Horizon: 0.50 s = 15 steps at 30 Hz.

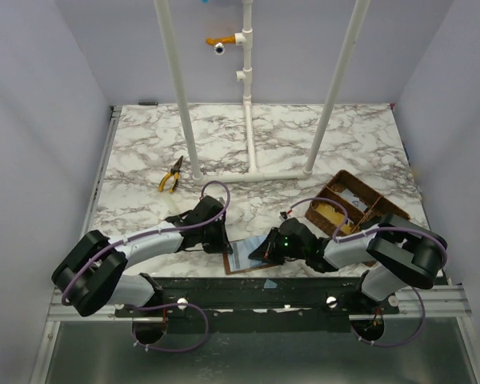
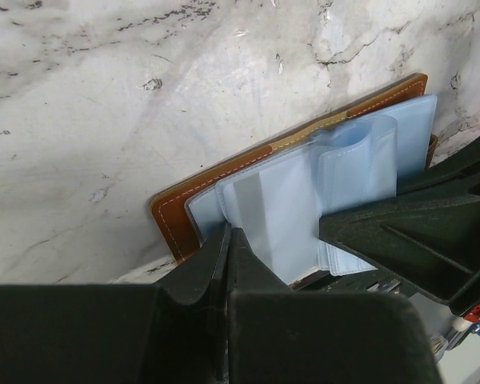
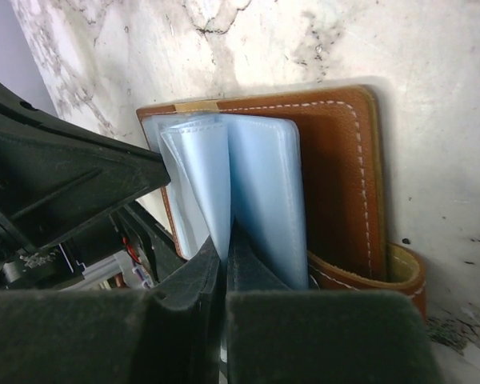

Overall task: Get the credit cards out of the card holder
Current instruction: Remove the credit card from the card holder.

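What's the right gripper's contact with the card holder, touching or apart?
Touching. Right wrist view: the right gripper pinches a clear pocket of the card holder.

Yellow-handled pliers (image 1: 171,176) are lying on the marble table (image 1: 144,152), near a white pipe frame (image 1: 264,175). A brown basket (image 1: 371,192) is sitting on the right side.

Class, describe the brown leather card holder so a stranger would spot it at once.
Find the white marble-patterned table and follow its near edge to the middle. There lies the flat brown leather card holder, opened out. Unlike the larger brown woven basket to its right, it has white stitching and pale blue clear pockets.
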Motion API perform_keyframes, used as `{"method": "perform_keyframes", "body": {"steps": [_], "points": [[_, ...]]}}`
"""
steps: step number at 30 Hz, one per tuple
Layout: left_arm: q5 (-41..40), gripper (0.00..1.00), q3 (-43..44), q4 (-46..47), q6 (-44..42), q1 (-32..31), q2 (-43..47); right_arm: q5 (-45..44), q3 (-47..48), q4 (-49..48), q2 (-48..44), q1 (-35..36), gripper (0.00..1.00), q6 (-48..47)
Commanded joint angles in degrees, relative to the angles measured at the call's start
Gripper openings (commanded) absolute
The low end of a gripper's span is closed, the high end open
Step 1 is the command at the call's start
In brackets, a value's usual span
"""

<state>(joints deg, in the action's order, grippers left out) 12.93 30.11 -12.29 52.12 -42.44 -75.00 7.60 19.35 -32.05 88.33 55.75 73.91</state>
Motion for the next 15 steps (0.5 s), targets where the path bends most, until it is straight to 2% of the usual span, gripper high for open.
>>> {"method": "perform_keyframes", "body": {"steps": [1,7,11,15], "points": [[2.14,0.0,0.64,1.69,0.93,-0.98,-4.54,-1.85,1.04,9.13,-0.64,0.5,0.08,-2.35],[-1.01,0.0,0.94,-1.0,1.5,-0.98,-7.25,-9.68,5.66,24.96,-11.2,0.51,0.34,-6.03],[-1.75,0.0,1.51,-1.66,1.38,-0.92,-7.9,-16.69,10.27,38.25,-16.13,0.52,0.43,-9.11],[-1.62,0.0,1.94,-1.73,1.14,-0.98,-8.14,-20.83,14.12,45.65,-20.38,0.67,0.47,-11.28]]}}
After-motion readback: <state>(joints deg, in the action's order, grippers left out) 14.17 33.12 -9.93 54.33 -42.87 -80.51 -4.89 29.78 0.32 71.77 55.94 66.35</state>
